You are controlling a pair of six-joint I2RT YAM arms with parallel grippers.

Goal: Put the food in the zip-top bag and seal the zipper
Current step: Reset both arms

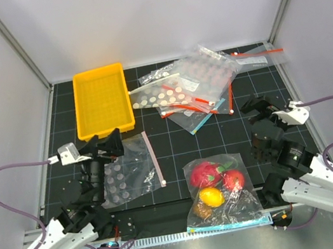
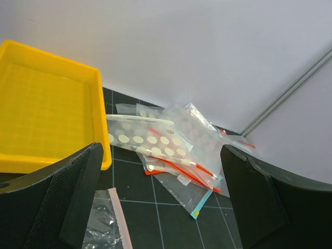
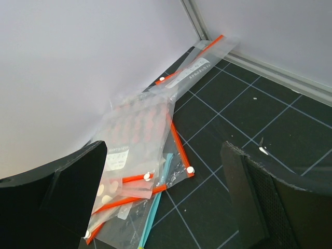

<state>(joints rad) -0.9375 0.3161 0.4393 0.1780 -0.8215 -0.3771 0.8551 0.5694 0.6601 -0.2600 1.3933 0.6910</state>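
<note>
The clear zip-top bag (image 1: 250, 203) lies at the near middle of the table. Its light-blue zipper (image 1: 229, 224) runs along the near edge; I cannot tell whether it is closed. All the food is inside it: the pink-red fruit with green leaves (image 1: 203, 173), the red ball (image 1: 233, 180), the yellow lemon (image 1: 211, 196) and the brown kiwi (image 1: 201, 210). My left gripper (image 1: 103, 143) (image 2: 162, 153) is open and empty, to the bag's far left. My right gripper (image 1: 257, 108) (image 3: 163, 148) is open and empty, beyond the bag's right side. Neither wrist view shows the bag.
A white-dotted bag with a pale pink strip (image 1: 129, 170) (image 2: 106, 220) lies under my left gripper. A yellow tray (image 1: 101, 100) (image 2: 41, 104) stands at the back left. A pile of bags with red-orange strips (image 1: 192, 87) (image 2: 176, 150) (image 3: 140, 140), one blue-stripped (image 3: 155, 212), lies at the back.
</note>
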